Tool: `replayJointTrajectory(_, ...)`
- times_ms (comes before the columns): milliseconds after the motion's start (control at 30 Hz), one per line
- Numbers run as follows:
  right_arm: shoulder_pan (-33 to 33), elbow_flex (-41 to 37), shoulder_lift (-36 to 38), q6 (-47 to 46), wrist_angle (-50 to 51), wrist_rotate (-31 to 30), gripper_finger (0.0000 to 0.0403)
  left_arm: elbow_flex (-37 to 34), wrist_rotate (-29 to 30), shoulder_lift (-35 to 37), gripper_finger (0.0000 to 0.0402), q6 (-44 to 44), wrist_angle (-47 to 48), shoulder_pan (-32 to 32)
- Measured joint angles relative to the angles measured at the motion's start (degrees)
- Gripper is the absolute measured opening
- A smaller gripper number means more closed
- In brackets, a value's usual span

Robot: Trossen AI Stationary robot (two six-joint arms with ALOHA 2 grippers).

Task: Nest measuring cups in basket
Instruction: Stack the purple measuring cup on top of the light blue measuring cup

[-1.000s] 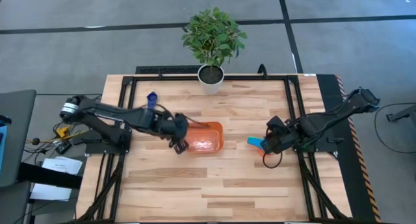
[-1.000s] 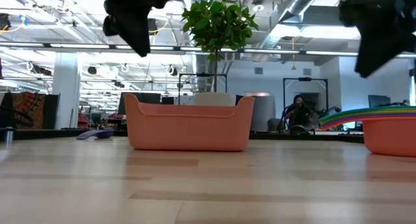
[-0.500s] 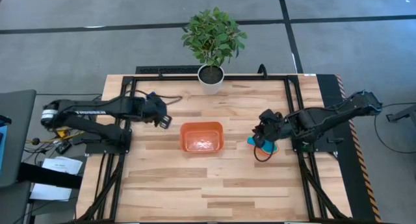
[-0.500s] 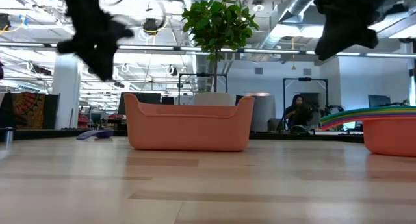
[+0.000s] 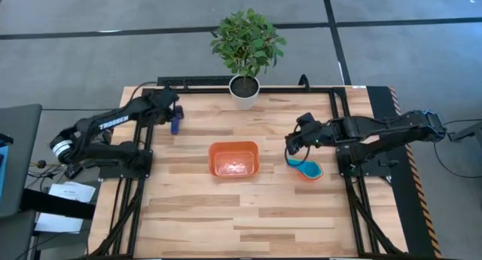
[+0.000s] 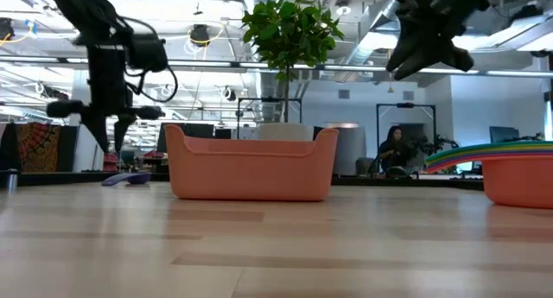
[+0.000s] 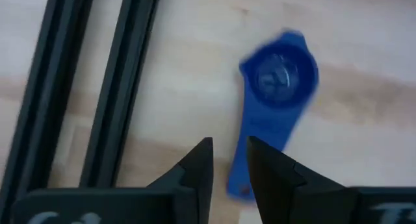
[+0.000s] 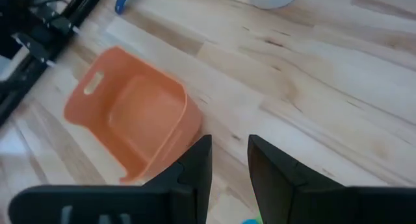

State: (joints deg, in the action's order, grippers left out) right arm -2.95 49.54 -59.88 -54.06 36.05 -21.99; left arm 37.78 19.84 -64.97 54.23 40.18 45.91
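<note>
The orange basket (image 5: pixel 234 158) sits near the middle of the wooden table (image 5: pixel 248 222), with nothing visible inside it. A dark blue measuring cup (image 5: pixel 175 120) lies on the table toward the far left corner, well apart from the basket, bowl away from the left arm and handle pointing back toward it. The left gripper (image 5: pixel 172 108) hangs over that cup; in the left wrist view its jaws stand a narrow gap apart just above the handle end of the cup (image 7: pixel 276 107) and hold nothing.

To the right of the basket a stack of nested cups (image 5: pixel 307 168) rests on the table, orange at the bottom with light blue showing on top; the low view shows its fanned coloured handles (image 6: pixel 484 154). The right gripper (image 5: pixel 292 143) hovers between the basket and the stack, raised off the table. Its jaws are slightly apart and empty, aimed toward the basket (image 8: pixel 133 123). A potted plant (image 5: pixel 246 49) stands at the far edge of the table.
</note>
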Motion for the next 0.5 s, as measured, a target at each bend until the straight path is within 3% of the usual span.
replayJointTrajectory(267,3.93,0.00,0.00,0.63,-1.13,1.35,0.0122,0.02,-9.45,-9.16,0.0080,-3.39,-11.78,8.72)
replayJointTrajectory(500,4.25,0.00,0.00,0.76,-0.94,2.49,0.0121,0.02,-10.24,-16.21,0.0079,-1.59,-12.84,10.49)
